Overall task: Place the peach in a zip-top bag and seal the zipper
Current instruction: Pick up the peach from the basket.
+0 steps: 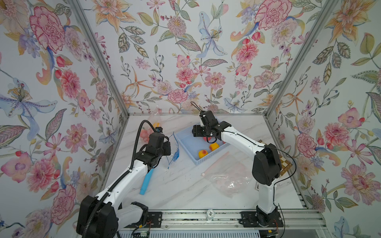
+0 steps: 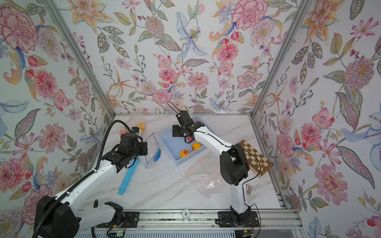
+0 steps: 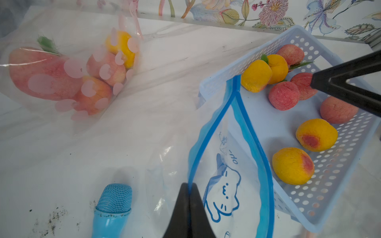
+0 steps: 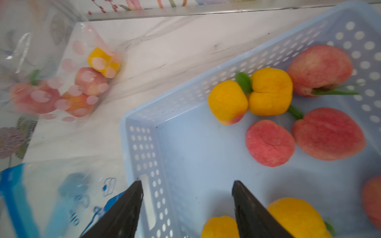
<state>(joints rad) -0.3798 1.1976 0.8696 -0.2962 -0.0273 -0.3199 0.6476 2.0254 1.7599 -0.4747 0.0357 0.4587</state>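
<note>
Several red and yellow peaches (image 4: pixel 270 143) lie in a light-blue perforated basket (image 4: pixel 144 148); both top views show two yellow ones (image 1: pixel 203 153) (image 2: pixel 184 153) near its front wall. The zip-top bag (image 3: pixel 231 185) is clear, with a blue zipper strip and a cat drawing. It stands beside the basket (image 3: pixel 226 68) with its mouth gaping. My left gripper (image 3: pixel 188 186) is shut on the bag's blue rim. My right gripper (image 4: pixel 187 183) hangs open over the basket's left side with nothing between its fingers; one finger (image 3: pixel 346 86) shows in the left wrist view.
A clear bag with pink dots (image 3: pixel 61 78) holding several peaches lies at the back left. A blue toy microphone (image 1: pixel 147 181) lies by the left arm. A flat pink-dotted bag (image 1: pixel 228 175) sits front right, and a checkerboard (image 2: pixel 255 158) lies behind the right arm.
</note>
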